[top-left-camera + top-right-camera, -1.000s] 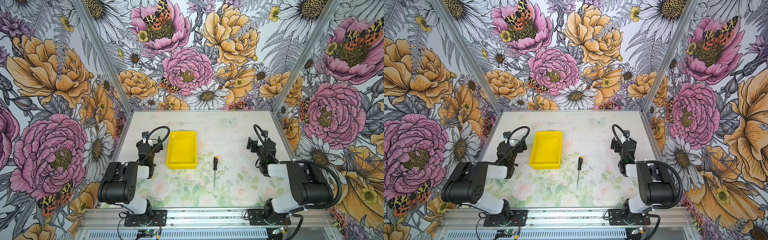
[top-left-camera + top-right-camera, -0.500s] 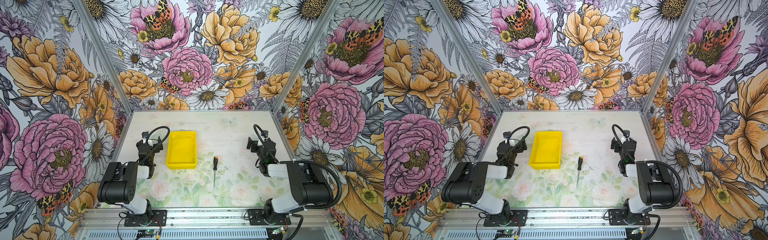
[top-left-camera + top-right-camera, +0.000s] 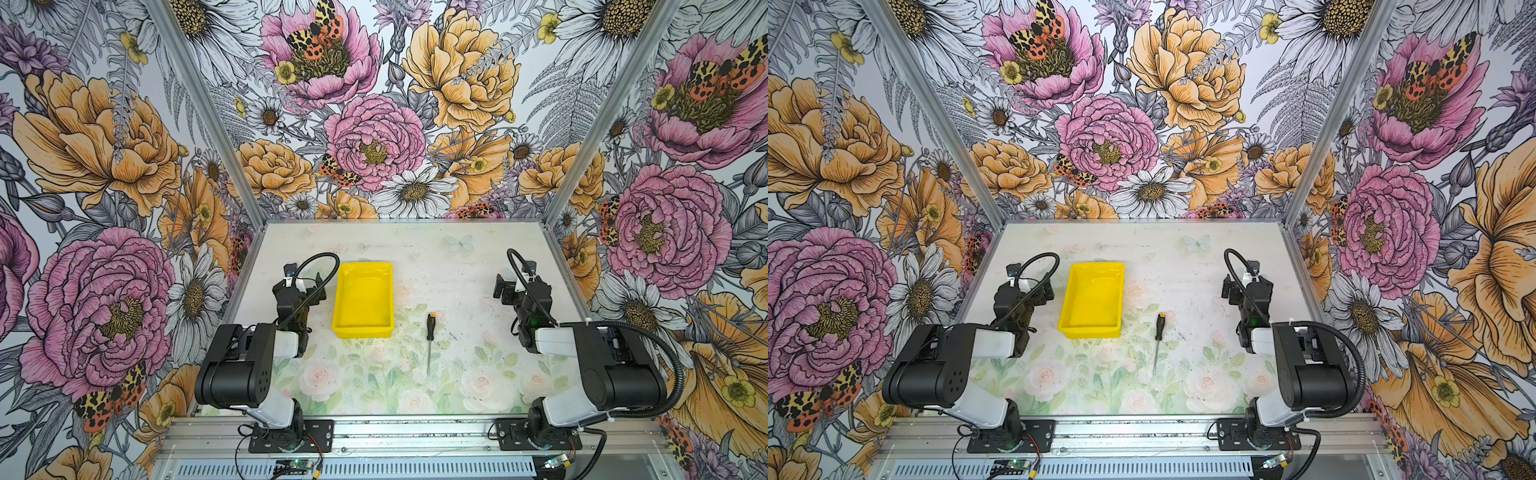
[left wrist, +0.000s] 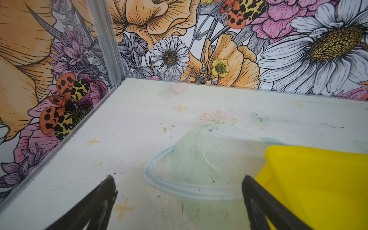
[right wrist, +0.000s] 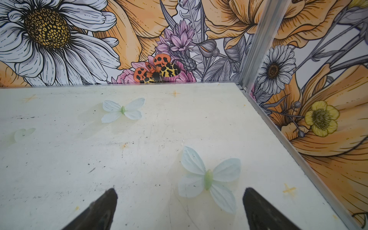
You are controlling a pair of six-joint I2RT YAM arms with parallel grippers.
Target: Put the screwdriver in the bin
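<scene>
Walls (image 3: 374,137): panels printed with large pink, orange and white flowers close the cell on three sides.
Table (image 3: 436,266): a pale top, scuffed and speckled, with faint roses and butterflies printed on it.
Left arm (image 3: 245,365): folded low at the near left corner, with its wrist pointing toward the back wall.
Right arm (image 3: 615,365): folded the same way at the near right corner, well apart from both task things.
Bin (image 3: 363,299): a bright yellow tray that lies flat on the table left of centre in both top views (image 3: 1093,301), long side running front to back, nothing inside.
Left gripper (image 4: 178,177): jaws spread wide over bare table and holding nothing. In the wrist view one finger (image 4: 258,203) overlaps the bin's corner (image 4: 318,179), and whether they touch I cannot tell.
Right gripper (image 5: 180,190): jaws spread wide and empty above the table near a printed butterfly (image 5: 208,177).
Screwdriver (image 3: 431,330): lies flat on the table just right of the bin's near corner, outside it and not touching it. Its capped handle end points to the back wall and its thin shaft to the front; it also shows in a top view (image 3: 1159,328).
</scene>
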